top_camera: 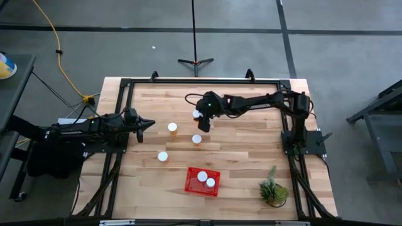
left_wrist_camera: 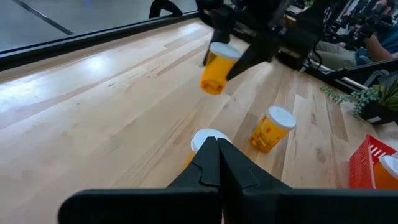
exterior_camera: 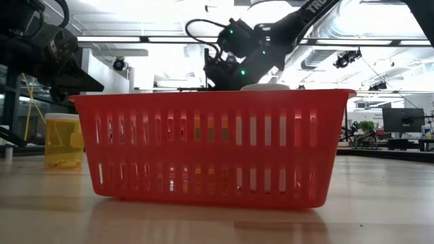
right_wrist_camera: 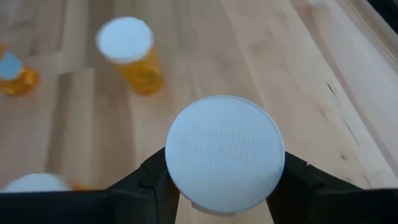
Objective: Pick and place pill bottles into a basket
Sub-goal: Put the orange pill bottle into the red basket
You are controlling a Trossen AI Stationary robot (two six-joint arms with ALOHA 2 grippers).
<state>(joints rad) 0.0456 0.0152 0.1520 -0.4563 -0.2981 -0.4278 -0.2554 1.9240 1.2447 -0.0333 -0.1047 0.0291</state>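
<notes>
My right gripper [top_camera: 202,115] hangs over the far middle of the table, shut on a pill bottle [left_wrist_camera: 216,68] with an orange body and a white cap [right_wrist_camera: 224,152]. Three more pill bottles stand upright on their bases on the wood [top_camera: 172,128] [top_camera: 196,139] [top_camera: 162,156]. The red mesh basket [top_camera: 193,186] sits near the front edge with two bottles inside [top_camera: 202,176] [top_camera: 210,182]. My left gripper [top_camera: 146,123] waits shut at the table's left side, touching nothing. My right gripper pinches the bottle between its two fingers [right_wrist_camera: 152,174], one on each side just under the cap's rim [right_wrist_camera: 177,180]. The fingers slant down from the table's right side. The bottle is lifted clear of the table and tilted, its orange body [left_wrist_camera: 213,79] below the cap.
A small green potted plant [top_camera: 274,189] stands at the front right corner. Black frame rails [top_camera: 201,80] run along the table's edges. Bare wood lies between the standing bottles and the basket.
</notes>
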